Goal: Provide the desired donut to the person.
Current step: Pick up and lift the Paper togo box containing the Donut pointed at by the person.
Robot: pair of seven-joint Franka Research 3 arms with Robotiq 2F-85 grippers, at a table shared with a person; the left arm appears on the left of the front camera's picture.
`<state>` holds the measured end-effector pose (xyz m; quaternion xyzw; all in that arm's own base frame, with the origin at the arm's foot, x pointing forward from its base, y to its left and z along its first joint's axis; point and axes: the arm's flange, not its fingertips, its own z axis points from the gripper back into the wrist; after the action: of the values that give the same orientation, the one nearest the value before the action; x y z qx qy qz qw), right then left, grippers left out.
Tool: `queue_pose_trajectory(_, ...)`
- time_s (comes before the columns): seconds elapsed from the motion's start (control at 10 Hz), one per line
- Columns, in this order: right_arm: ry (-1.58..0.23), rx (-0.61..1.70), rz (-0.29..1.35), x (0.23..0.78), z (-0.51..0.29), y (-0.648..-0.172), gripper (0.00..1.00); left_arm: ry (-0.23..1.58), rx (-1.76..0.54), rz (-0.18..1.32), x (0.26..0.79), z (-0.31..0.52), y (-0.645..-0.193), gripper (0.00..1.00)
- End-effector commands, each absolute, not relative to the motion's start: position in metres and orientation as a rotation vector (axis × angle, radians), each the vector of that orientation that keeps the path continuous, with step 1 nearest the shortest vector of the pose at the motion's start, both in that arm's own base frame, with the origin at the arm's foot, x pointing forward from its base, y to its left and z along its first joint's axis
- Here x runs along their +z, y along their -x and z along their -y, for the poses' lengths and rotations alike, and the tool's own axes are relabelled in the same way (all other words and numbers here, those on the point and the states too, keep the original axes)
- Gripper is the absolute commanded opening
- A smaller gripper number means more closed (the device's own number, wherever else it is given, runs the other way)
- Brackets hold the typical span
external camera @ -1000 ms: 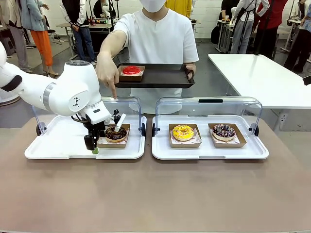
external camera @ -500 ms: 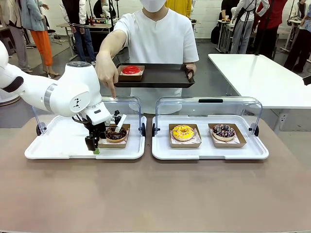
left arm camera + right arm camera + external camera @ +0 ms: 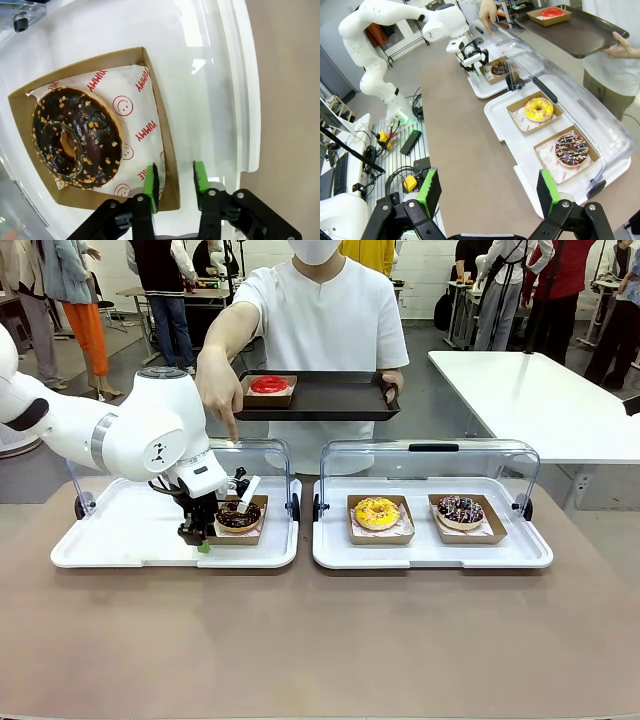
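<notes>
Brown tabletop [image 3: 320, 640] spans the front view, with a busy workshop behind it. I see the person [image 3: 330, 330] in a white shirt at the far side. One of their hands holds a dark serving tray [image 3: 340, 400], and the other hand [image 3: 218, 388] points an index finger down over the left display tray.

1. Two white display trays sit side by side, each with its clear lid raised: left tray [image 3: 110, 540], right tray [image 3: 430, 555].
2. The right tray carries a yellow donut [image 3: 377, 511] and a sprinkled donut [image 3: 460, 508], each in its own box.
3. The dark tray carries a red donut [image 3: 270, 385] in a box.
4. The chocolate donut [image 3: 75, 137], topped with nut pieces, lies in a cardboard box [image 3: 161, 117] on the left tray, below the pointing finger.
5. The left gripper [image 3: 175, 180] is closing on this box's side wall, one green pad inside and one outside.
6. The right gripper [image 3: 487, 192] hangs above the table with its jaws spread wide and nothing between them.
7. The paper liner [image 3: 135, 125] under the chocolate donut is printed in red with "YUMMY" and smiley faces.
</notes>
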<state>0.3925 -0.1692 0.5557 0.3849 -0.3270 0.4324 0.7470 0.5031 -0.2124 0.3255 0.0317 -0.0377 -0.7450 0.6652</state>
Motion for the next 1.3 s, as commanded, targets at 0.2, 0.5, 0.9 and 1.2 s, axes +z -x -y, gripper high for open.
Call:
queue_pose_trajectory(0.2, -0.850, 0.939, 0.720, 0.556, 0.169, -0.393, 1.00, -0.071, -1.667, 0.109, 0.323, 0.211, -0.503, 0.00)
queue_pose_trajectory(0.5, -0.850, 0.939, 0.720, 0.556, 0.169, -0.393, 1.00, -0.087, -1.658, 0.112, 0.326, 0.210, -0.502, 0.00)
queue_pose_trajectory(0.9, -0.850, 0.939, 0.720, 0.556, 0.169, -0.393, 1.00, -0.077, -1.691, 0.118, 0.357, 0.207, -0.492, 0.00)
queue_pose_trajectory(1.2, -0.850, 0.939, 0.720, 0.556, 0.169, -0.393, 1.00, 0.023, -1.814, 0.089, 0.424, 0.208, -0.453, 0.00)
